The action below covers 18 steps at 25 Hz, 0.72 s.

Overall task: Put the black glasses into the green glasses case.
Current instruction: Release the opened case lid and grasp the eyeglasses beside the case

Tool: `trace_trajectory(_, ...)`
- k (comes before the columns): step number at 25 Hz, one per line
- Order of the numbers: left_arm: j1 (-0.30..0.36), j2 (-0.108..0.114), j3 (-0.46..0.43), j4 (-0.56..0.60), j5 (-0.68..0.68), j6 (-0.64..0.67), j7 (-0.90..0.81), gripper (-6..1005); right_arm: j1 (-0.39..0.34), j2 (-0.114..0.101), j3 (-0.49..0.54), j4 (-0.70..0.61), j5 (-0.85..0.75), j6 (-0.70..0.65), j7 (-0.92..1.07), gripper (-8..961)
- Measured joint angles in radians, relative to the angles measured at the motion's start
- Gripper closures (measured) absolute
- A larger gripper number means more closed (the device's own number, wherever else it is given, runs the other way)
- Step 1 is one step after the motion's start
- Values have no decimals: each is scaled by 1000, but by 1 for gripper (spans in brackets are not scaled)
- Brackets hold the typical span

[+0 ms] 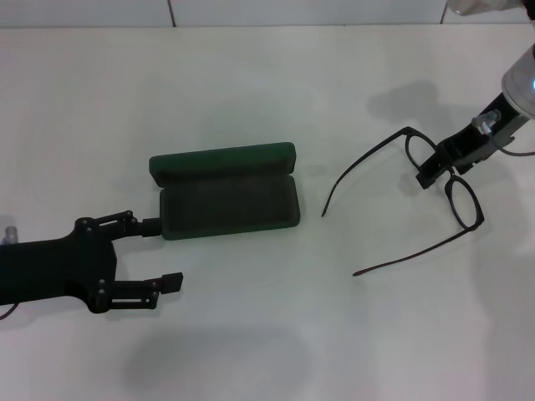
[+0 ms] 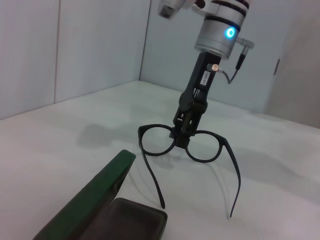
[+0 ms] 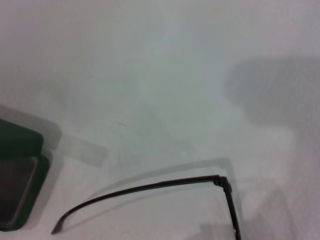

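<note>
The green glasses case (image 1: 224,197) lies open left of the table's middle, lid (image 1: 221,160) folded back toward the far side, dark lining up. It also shows in the left wrist view (image 2: 100,195) and the right wrist view (image 3: 20,145). The black glasses (image 1: 464,200) are at the right, temple arms spread and pointing toward the case. My right gripper (image 1: 436,170) is open around their bridge, starting to close; the left wrist view shows it (image 2: 184,136) at the frame (image 2: 205,146). One temple arm (image 3: 150,186) shows in the right wrist view. My left gripper (image 1: 159,253) is open, its far finger at the case's left end.
The white table (image 1: 251,351) carries nothing else in view. A pale wall runs along its far edge (image 1: 251,17).
</note>
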Motion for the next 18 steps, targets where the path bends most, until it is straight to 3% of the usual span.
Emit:
trace_trajectory(3, 0, -1, 0, 0, -3, 0, 2, 118, -10, 6, -4, -16, 0, 2, 0, 167)
trace_trajectory(9, 0, -1, 0, 0, -6, 0, 10, 119, -10, 7, -5, -17, -1, -3, 1, 384)
trace_trajectory(18, 0, -3, 0, -9, -3, 1, 11, 119, -13, 6, -5, -19, -1, 10, -1, 798)
